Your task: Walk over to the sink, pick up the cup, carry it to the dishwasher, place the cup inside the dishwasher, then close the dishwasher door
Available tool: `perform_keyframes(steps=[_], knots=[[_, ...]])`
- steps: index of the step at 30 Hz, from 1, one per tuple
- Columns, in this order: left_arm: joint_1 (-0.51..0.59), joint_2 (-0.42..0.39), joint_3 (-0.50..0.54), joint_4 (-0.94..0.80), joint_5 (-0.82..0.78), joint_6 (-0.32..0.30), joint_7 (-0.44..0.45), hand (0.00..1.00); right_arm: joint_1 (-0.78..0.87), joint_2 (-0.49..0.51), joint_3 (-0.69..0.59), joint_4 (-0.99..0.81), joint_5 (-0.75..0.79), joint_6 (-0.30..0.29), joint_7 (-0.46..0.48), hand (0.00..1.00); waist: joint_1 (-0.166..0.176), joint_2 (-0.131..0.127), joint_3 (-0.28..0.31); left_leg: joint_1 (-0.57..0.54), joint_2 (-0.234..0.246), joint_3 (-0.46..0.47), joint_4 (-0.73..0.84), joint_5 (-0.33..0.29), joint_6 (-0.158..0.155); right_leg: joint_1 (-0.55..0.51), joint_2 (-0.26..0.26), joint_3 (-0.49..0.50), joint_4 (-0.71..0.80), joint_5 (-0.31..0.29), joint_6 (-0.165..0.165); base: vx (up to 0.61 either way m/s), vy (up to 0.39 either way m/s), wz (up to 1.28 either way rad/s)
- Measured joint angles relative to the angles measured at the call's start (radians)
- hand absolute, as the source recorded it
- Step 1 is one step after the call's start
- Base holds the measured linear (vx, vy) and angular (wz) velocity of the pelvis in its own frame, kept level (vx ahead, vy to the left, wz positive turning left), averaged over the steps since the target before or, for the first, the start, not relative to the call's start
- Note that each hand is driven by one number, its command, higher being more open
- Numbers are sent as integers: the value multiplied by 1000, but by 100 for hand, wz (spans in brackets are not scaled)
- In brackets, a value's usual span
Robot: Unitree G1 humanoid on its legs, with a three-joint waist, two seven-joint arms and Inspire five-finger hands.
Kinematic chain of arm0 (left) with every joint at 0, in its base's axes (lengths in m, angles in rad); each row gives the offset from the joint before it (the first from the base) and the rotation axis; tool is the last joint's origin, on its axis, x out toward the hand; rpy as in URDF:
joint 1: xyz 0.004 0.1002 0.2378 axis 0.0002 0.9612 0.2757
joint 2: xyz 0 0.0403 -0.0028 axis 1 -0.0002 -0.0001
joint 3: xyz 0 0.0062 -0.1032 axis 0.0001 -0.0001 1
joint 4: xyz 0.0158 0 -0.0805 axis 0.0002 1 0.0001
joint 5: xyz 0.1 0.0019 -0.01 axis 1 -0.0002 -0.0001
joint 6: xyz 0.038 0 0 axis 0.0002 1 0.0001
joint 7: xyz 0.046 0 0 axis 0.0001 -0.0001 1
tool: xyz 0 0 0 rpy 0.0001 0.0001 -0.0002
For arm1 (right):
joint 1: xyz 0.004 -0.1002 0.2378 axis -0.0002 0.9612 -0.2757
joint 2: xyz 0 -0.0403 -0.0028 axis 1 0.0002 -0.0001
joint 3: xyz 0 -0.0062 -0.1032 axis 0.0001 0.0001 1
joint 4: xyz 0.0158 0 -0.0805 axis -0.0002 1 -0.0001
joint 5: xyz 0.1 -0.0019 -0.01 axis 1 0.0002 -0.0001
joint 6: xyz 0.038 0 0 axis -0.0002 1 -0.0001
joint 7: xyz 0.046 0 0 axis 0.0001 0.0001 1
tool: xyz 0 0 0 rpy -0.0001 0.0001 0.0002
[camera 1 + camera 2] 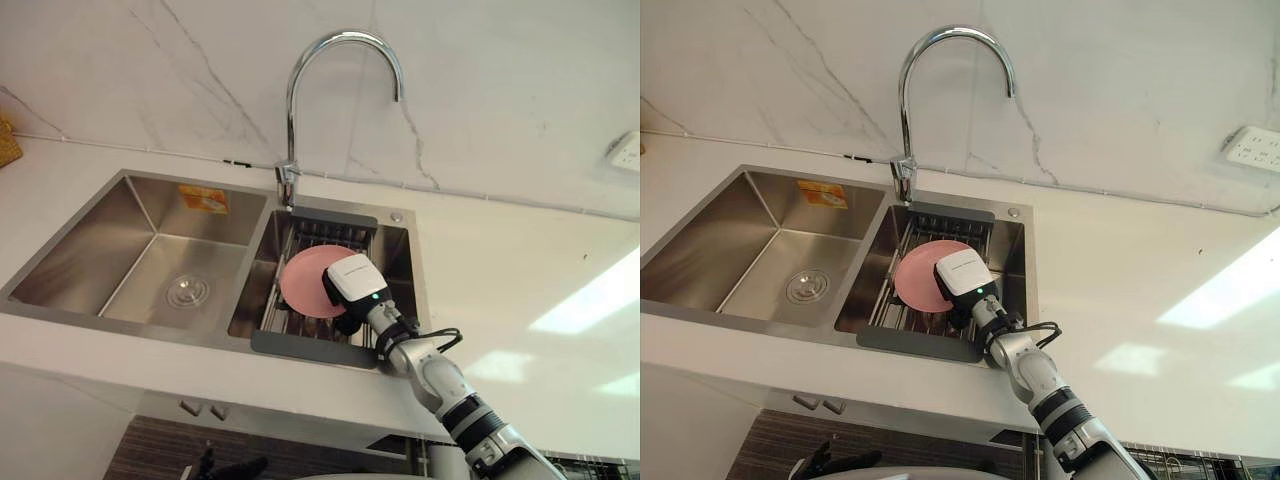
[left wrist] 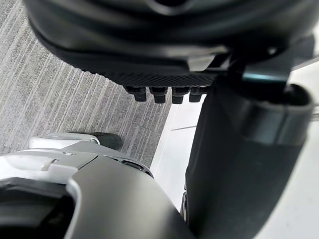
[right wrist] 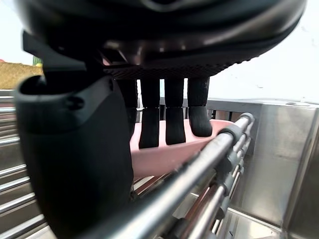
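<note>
A round pink cup [image 1: 303,280] lies on the wire rack [image 1: 318,235] in the right basin of a steel double sink [image 1: 130,190]. My right hand [image 1: 352,285] reaches down into that basin and covers the cup's right side. In the right wrist view its fingers [image 3: 174,119] hang fairly straight over the pink rim [image 3: 164,154], with the thumb [image 3: 75,149] on the near side of it; the hand is closing. My left hand [image 1: 232,468] hangs low below the counter edge, fingers relaxed.
A tall curved tap [image 1: 330,60] stands behind the divider between the basins. The left basin [image 1: 150,260] holds only its drain. White counter [image 1: 520,300] spreads to the right, with a wall socket [image 1: 625,150] above it. Rack bars [image 3: 199,164] run close under my right hand.
</note>
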Motion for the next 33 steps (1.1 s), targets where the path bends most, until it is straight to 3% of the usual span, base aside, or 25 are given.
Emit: perform_keyframes(steps=[8,13,22,33], knots=[[5,0,1,-10,0,-1,1,100,-2,-5,-5,-13,66,2,-4,0,2,9,5,-2,0,14,-9,6,0,-12,3,14,0,3,-1,7,16,-5],[5,0,3,-15,1,-7,4,100,2,-13,-5,-48,93,1,-4,0,-2,32,20,4,0,25,-10,8,3,-14,5,24,0,7,-4,14,25,-6],[6,-3,4,-16,-1,-20,20,100,16,-64,-9,-92,366,1,-34,0,4,64,40,8,2,25,-10,8,3,-14,9,27,0,14,-8,6,11,0],[13,-17,12,-16,-40,-25,25,100,44,-21,-110,-116,758,7,0,0,12,71,45,17,-6,18,-10,12,8,-3,0,23,0,19,-3,-5,31,1]])
